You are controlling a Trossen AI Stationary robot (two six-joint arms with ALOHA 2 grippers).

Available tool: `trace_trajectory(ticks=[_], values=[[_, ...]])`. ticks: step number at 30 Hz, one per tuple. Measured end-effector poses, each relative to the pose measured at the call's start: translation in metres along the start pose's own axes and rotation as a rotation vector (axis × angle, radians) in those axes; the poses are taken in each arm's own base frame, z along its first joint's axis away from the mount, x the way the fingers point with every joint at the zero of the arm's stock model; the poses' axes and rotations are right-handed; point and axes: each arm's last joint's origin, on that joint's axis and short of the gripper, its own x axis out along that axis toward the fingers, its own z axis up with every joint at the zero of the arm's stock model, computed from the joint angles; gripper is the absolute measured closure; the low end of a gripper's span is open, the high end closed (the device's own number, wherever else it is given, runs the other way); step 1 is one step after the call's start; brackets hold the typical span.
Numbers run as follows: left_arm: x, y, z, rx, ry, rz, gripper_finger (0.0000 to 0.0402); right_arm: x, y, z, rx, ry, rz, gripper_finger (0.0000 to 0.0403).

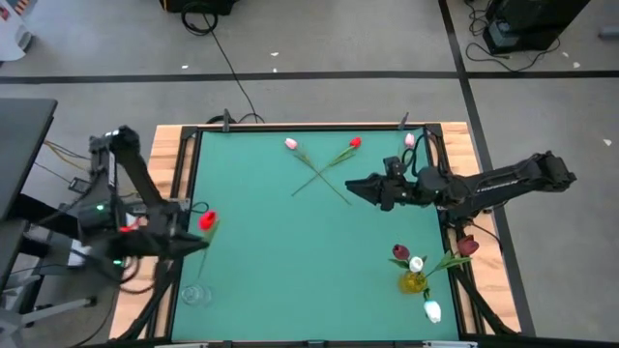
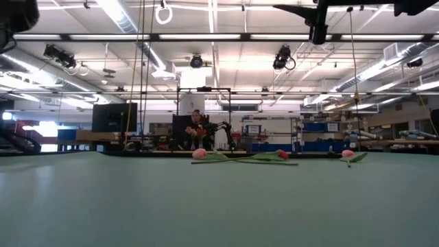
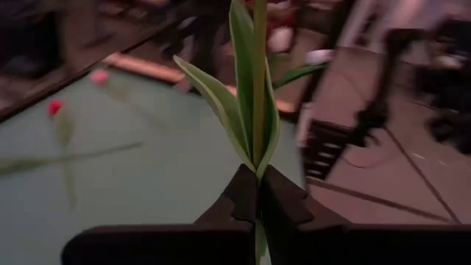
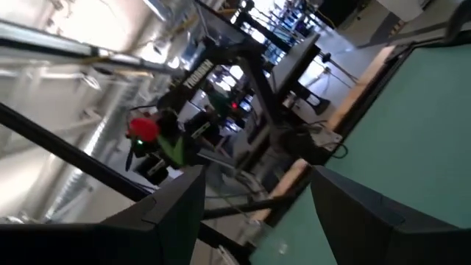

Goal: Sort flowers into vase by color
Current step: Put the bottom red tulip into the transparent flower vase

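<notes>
Near the front right corner of the green worktop (image 1: 290, 261) stands a small vase (image 1: 414, 282) with a few flowers in it: a dark red one (image 1: 399, 253), a white one (image 1: 417, 264) and another dark red one (image 1: 468, 246) leaning out to the right. One more white flower (image 1: 432, 311) leans out over the front of the vase, close to the front edge.

Near the front left corner sits a clear glass vase (image 1: 195, 294).

Just behind it, over the left edge, the left gripper (image 3: 257, 197) is pinched tight on the green stem of a red flower (image 1: 207, 220). The stem and its long leaves stick up between the dark fingers (image 3: 239, 199).

Farther back, over the right side of the worktop, the right gripper (image 1: 356, 184) hangs in the air with its fingers spread apart. It holds nothing.

Toward the back edge, in the middle, two flowers lie flat with their stems crossed. One is pink (image 1: 291, 144) and one is red (image 1: 355, 143).

Near the back right corner there is one more pink flower (image 1: 409, 139).
</notes>
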Motion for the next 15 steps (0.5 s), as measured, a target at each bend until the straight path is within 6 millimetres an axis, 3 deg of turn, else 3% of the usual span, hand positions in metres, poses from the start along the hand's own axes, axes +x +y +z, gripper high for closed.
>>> trace_trajectory(ticks=[6, 15], values=[[-0.028, -0.012, 0.0, 0.107, -0.027, -0.164, 0.039, 0.009, 0.002, -0.006, 0.039, -0.095, -0.009, 0.0149], [-0.061, -0.03, -0.025, 0.155, -0.131, -0.23, 0.039, 0.025, 0.014, -0.003, 0.043, -0.157, -0.033, 0.0154]])
